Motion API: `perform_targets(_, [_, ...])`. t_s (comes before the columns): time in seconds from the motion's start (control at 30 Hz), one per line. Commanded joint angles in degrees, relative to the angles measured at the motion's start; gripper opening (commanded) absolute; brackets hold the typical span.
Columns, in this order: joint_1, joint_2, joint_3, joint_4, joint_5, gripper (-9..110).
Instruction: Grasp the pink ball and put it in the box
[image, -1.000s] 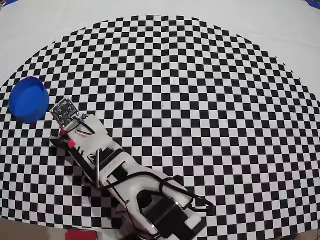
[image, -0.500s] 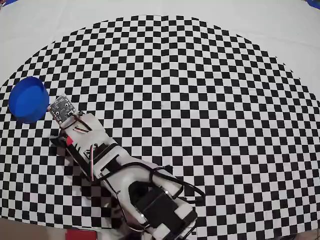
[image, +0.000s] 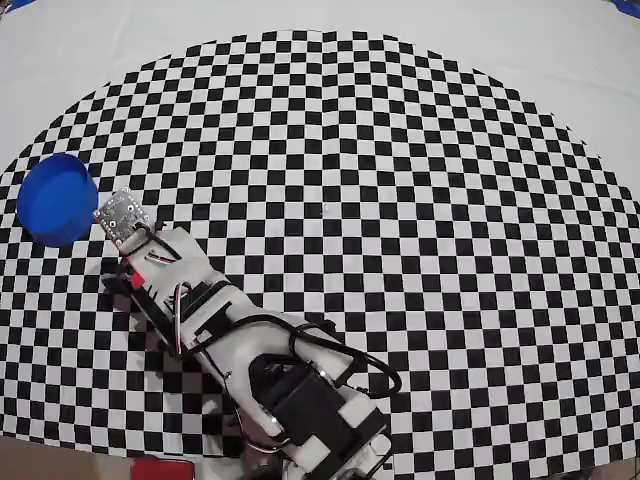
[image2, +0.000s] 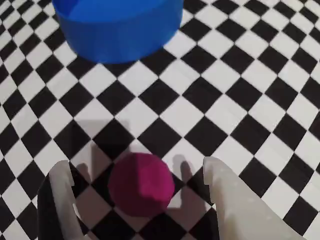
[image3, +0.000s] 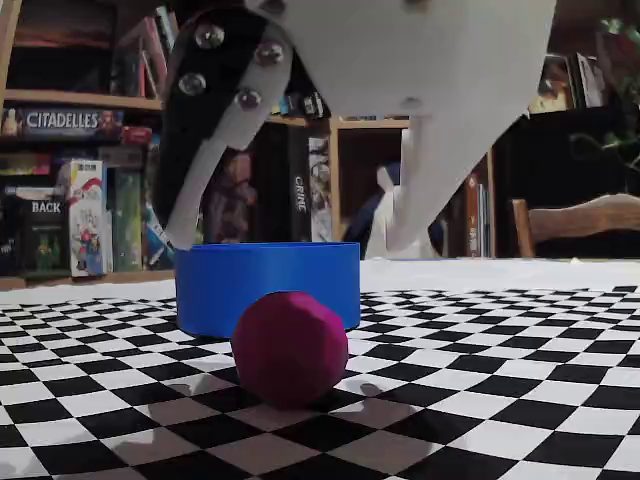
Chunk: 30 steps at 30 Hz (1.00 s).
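A white table (image: 560, 60) carries a black-and-white checkered mat (image: 400, 200) that is rounded along its far edge in the overhead view. The pink ball (image3: 290, 347) rests directly on the checkered squares, and the blue box (image3: 268, 285) stands on the mat just behind it in the fixed view, near the mat's left edge (image: 57, 198) in the overhead view.

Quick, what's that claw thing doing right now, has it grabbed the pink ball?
Gripper: open, holding nothing. Its fingers hover above the pink ball, with gaps showing; the ball rests on the checkered table.
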Motion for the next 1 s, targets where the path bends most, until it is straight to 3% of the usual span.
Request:
perform_targets(0.0, [0.26, -0.79, -3.43, 0.53, -0.35, 31])
perform_targets(0.97, [0.7, -7.47, -8.44, 4.92, -0.44, 31])
